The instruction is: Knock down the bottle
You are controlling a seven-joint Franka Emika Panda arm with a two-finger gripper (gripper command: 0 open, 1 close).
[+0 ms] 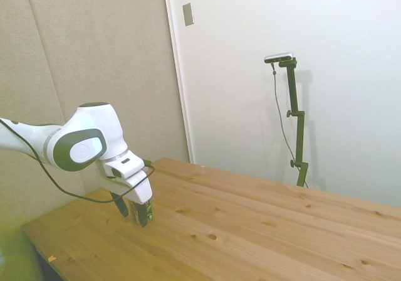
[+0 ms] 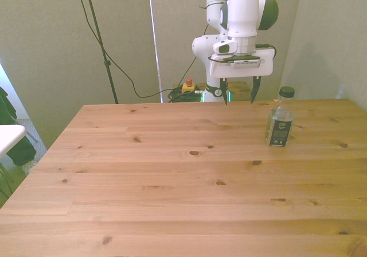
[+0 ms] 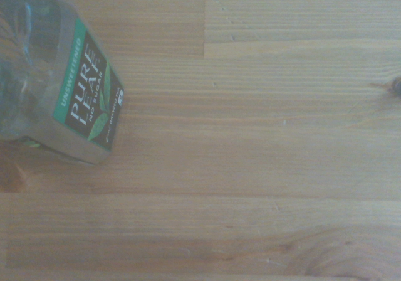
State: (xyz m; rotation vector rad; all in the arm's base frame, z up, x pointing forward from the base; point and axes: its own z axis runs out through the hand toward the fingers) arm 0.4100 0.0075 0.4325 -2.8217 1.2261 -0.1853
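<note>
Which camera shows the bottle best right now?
The front view: the bottle stands upright and whole on the table, cap to base, to the front view's right of the open gripper. The wrist view catches only its lower body and label, close up. In the side view the gripper mostly hides it.

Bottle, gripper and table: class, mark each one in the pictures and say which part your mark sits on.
bottle (image 2: 280, 127): front view, on the dark label.
gripper (image 2: 238, 94): front view, in the open gap between the fingers.
table (image 2: 172, 199): front view, on bare planks near the camera.
</note>
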